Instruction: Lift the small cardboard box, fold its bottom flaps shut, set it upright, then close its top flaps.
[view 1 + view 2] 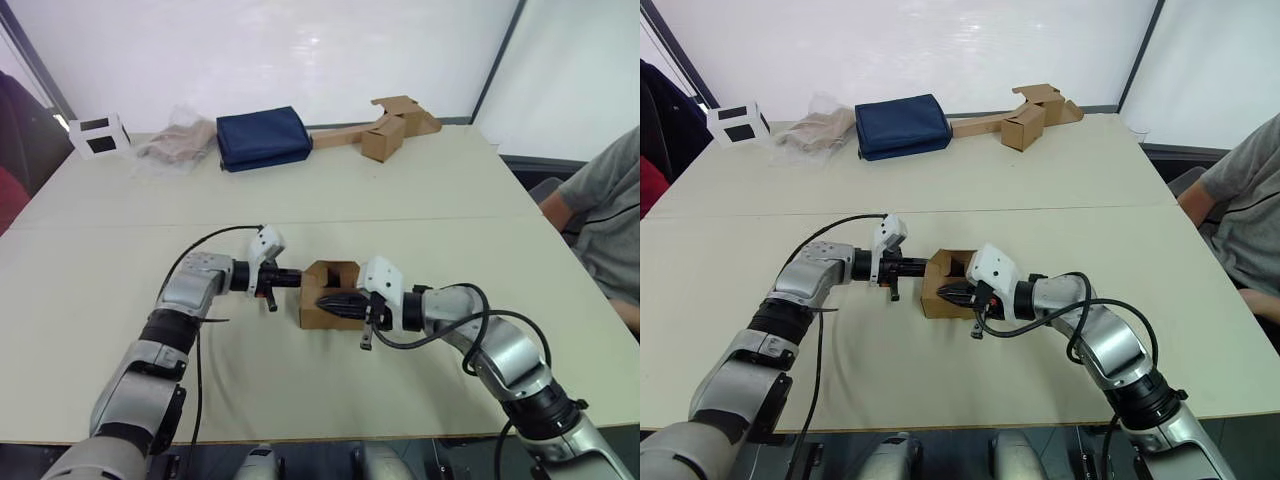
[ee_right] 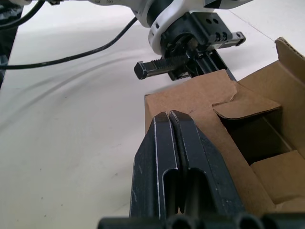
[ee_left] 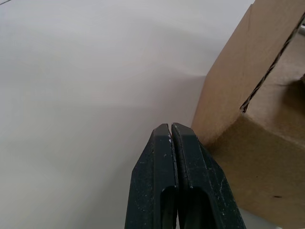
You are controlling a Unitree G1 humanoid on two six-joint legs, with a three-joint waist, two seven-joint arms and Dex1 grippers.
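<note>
The small cardboard box (image 1: 329, 310) sits on the table's middle with one open end facing up. Flaps (image 2: 244, 103) at that end are bent inward over the hollow; I cannot tell whether they are the bottom flaps or the top flaps. My left gripper (image 1: 296, 279) is shut, its tip against the box's left wall (image 3: 228, 95). My right gripper (image 1: 324, 300) is shut too, lying across the box's near rim (image 2: 190, 102) from the right, its tip (image 2: 170, 115) above the front wall. Neither holds anything.
Along the far edge stand a white cube with black squares (image 1: 100, 135), a crumpled clear bag (image 1: 178, 140), a navy pouch (image 1: 263, 137) and a brown box joined to a long cardboard strip (image 1: 385, 132). A person (image 1: 606, 215) sits at the table's right side.
</note>
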